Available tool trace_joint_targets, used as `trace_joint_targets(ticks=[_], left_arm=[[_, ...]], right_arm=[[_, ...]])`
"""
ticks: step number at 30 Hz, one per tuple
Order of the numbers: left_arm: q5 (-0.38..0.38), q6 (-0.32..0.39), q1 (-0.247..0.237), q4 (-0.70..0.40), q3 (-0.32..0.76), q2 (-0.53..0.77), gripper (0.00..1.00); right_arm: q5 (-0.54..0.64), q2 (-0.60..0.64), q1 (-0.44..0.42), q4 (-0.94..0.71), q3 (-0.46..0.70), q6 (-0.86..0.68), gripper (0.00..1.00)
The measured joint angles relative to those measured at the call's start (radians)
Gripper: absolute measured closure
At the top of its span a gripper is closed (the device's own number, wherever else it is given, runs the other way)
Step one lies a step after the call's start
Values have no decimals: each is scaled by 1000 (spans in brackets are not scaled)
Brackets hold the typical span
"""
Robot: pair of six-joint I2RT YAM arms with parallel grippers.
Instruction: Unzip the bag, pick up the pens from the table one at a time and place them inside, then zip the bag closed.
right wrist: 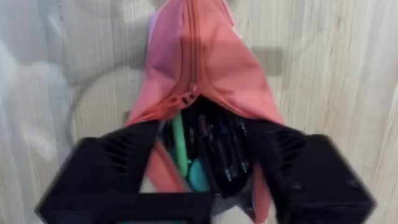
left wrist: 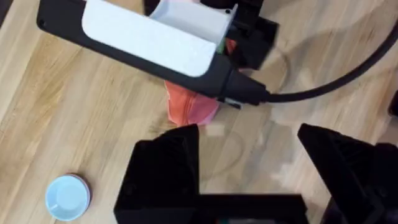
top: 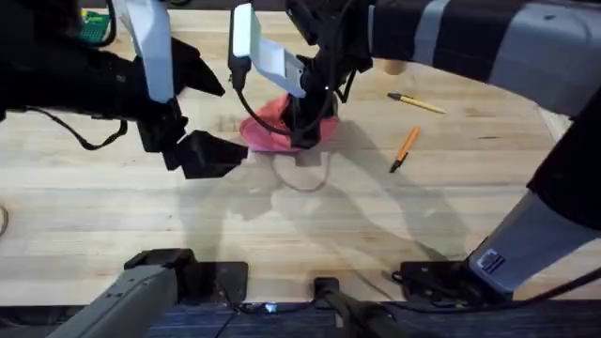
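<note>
The pink-coral bag lies at the middle of the table. My right gripper stands down over it. In the right wrist view the bag has its zipper partly undone, with dark and green pens showing inside the mouth. The right gripper is open, one finger on each side of that open end. My left gripper hovers just left of the bag, open and holding nothing. An orange pen and a yellow pen lie on the wood to the right.
The shadow of a cable loop lies on the wood just in front of the bag. A small round blue-and-white cap sits off to the left. The right arm's white wrist camera hangs between my left gripper and the bag.
</note>
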Motion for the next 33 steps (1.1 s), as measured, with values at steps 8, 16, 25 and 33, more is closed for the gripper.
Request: trace_joint_targets(ticks=[8, 16, 25, 33], left_arm=[[0, 0, 0, 0, 0, 0, 7], [0, 0, 0, 1, 0, 0, 7], [0, 0, 0, 8, 0, 0, 7], [0, 0, 0, 8, 0, 0, 7]], right_arm=[[-2, 3, 2, -3, 0, 0, 6], [-2, 3, 2, -3, 0, 0, 6], [-8, -72, 4, -16, 0, 25, 6], [-23, -255, 11, -99, 2, 88, 5]])
